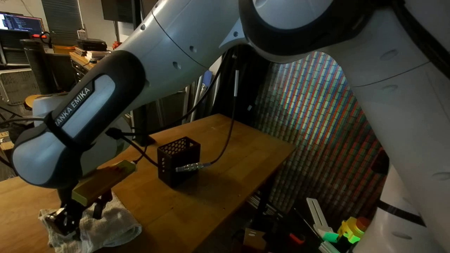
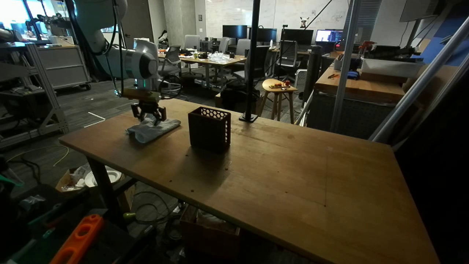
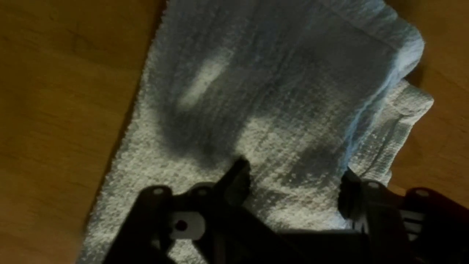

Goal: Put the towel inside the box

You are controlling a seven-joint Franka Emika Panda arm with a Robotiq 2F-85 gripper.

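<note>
The arm [image 1: 182,35] has smooth, rounded, pale grey shells with recessed screw points [image 1: 193,49]. A broad black ring [image 1: 288,42] borders a light joint cap. A black casing [image 1: 130,66] frames a pale panel [image 1: 93,109]; its dark label [image 1: 74,106] reads "ANKA EMIKA", the preceding part obscured. A black strap [image 1: 63,138] encircles this section. One dark cable [image 1: 232,124] carries a white sleeve [image 1: 236,82] and a silver cylindrical connector [image 1: 190,167]. A yellow-green oblong housing [image 1: 105,181] is fitted at the wrist. The gripper [image 3: 293,183] has black linkages with pale round pins [image 3: 157,190].
</note>
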